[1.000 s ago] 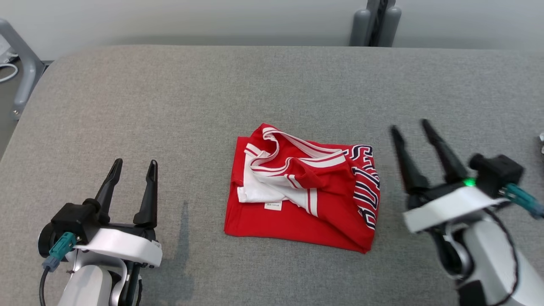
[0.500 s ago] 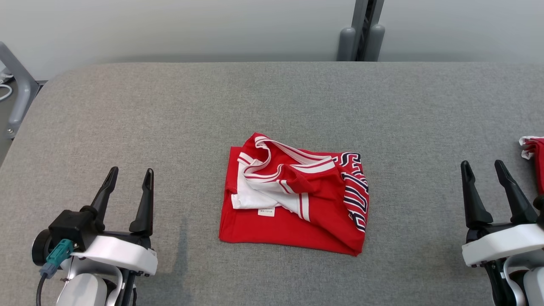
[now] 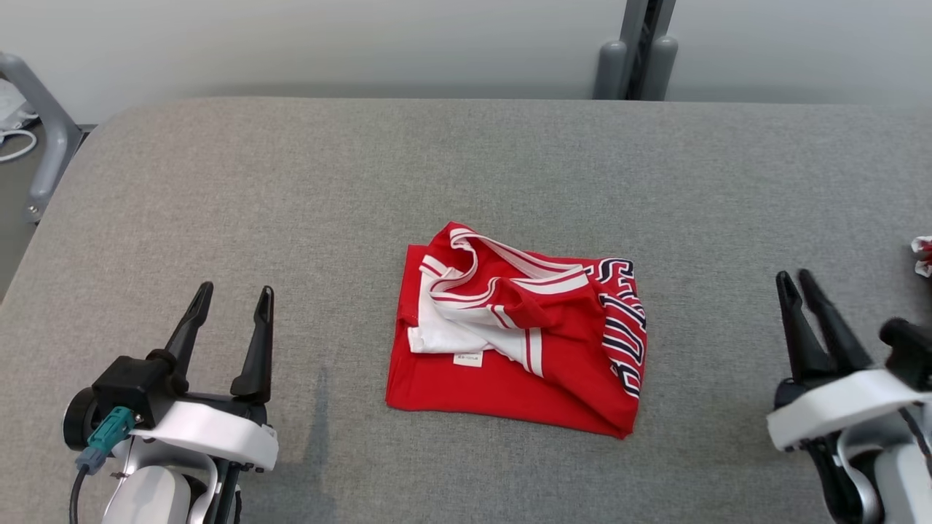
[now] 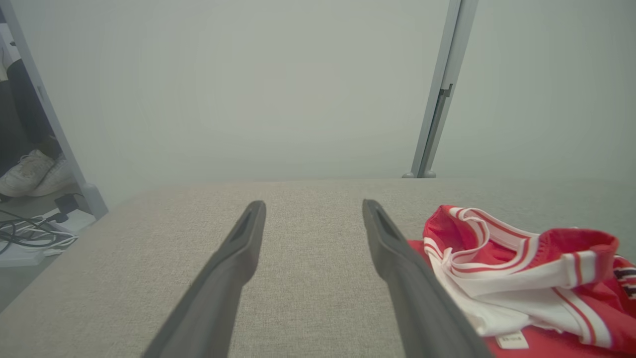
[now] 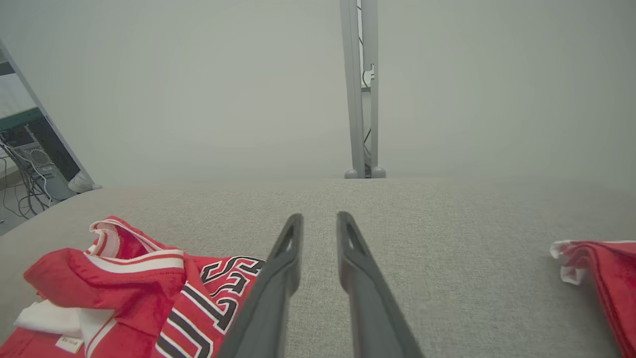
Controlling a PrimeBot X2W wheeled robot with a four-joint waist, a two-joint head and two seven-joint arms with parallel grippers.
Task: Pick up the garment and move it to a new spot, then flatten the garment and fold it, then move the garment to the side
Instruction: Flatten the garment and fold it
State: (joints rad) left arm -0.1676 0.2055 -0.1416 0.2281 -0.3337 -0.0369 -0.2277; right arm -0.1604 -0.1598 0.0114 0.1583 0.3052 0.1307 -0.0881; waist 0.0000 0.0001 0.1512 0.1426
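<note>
Folded garment lying mid-table, well apart from the left gripper, fingers wide apart, and the right gripper, fingers nearly together and empty: a pinch catching only the loose top layer would likely pull the fold open.

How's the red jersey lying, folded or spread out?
Folded, loosely. The jersey sits as a compact stacked rectangle on the table, with its white-trimmed openings bunched on top and its lettering wrapping over its right edge.
</note>
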